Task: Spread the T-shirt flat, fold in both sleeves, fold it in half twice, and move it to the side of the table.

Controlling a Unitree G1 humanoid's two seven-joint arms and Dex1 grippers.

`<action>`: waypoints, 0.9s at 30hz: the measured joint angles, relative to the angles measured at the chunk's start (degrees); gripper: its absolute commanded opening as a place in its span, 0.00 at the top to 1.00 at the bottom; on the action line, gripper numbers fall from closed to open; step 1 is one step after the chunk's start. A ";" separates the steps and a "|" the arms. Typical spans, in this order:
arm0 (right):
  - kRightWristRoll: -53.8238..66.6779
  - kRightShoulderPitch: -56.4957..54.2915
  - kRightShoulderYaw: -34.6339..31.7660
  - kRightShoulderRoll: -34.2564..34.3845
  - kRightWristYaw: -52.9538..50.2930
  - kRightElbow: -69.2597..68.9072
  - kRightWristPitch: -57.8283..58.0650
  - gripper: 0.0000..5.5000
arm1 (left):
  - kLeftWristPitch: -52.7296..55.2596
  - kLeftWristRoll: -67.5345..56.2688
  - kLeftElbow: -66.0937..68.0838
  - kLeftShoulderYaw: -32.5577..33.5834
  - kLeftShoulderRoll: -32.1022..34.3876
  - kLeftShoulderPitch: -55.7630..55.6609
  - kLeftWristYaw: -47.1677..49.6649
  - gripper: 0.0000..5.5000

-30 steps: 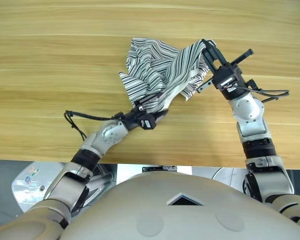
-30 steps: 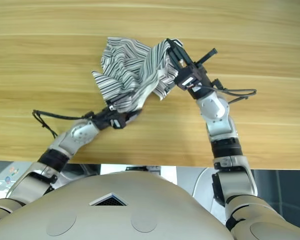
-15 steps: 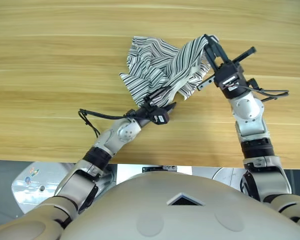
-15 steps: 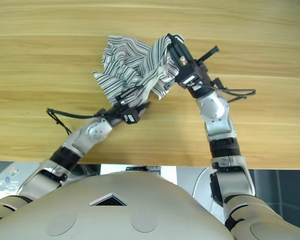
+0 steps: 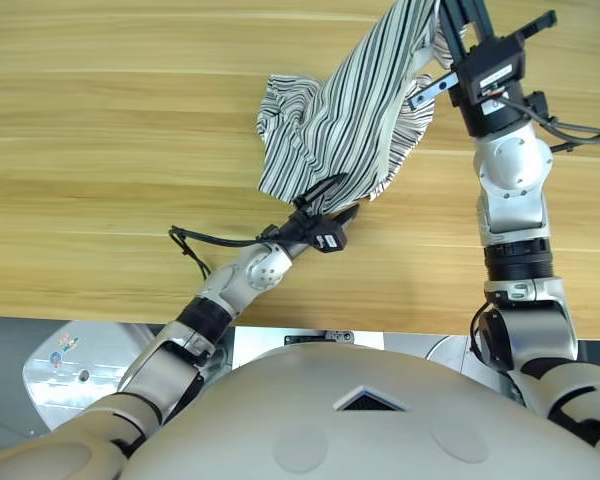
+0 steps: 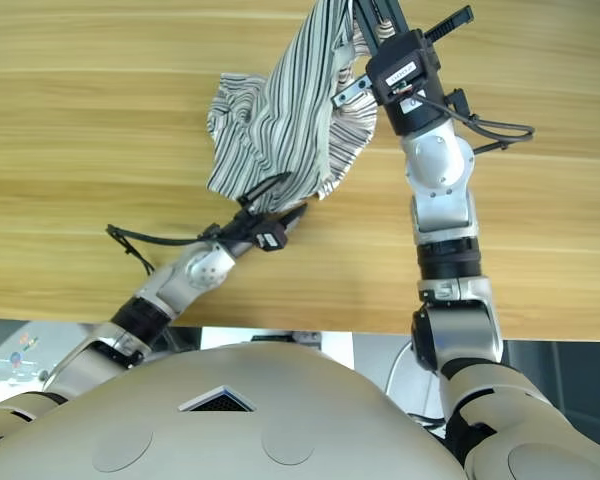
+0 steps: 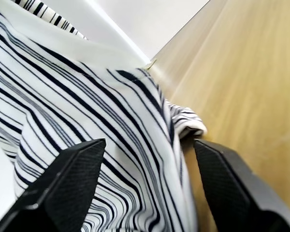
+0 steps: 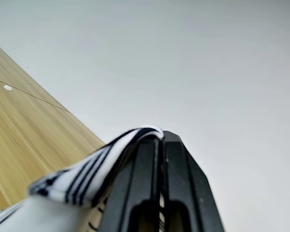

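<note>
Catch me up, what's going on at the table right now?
The right claw is shut on an edge of the striped T-shirt and holds it up above the wooden table, so the cloth hangs bunched down toward the robot. The left claw is open at the shirt's lower end, close to the tabletop, with cloth inside its opening. The shirt is not yet spread flat.

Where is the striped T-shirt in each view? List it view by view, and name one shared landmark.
Left eye view: T-shirt at top centre, hanging from the right gripper.
Right eye view: same cloth, a little further left.
Left wrist view: close up, seen between the left gripper's open fingers.
Right wrist view: a striped fold pinched in the right gripper.
Shared landmark: the wooden table.
</note>
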 measured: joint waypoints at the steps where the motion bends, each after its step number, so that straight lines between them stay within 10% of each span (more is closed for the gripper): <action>1: -0.02 -0.01 0.00 0.00 0.02 0.01 0.13 0.99 | 0.47 0.26 1.06 0.05 -1.10 -0.46 1.60 0.38; 27: -1.12 -0.11 -0.01 -0.06 0.08 2.91 -0.23 1.00 | -5.68 0.85 10.78 1.69 -6.35 -4.99 16.32 1.00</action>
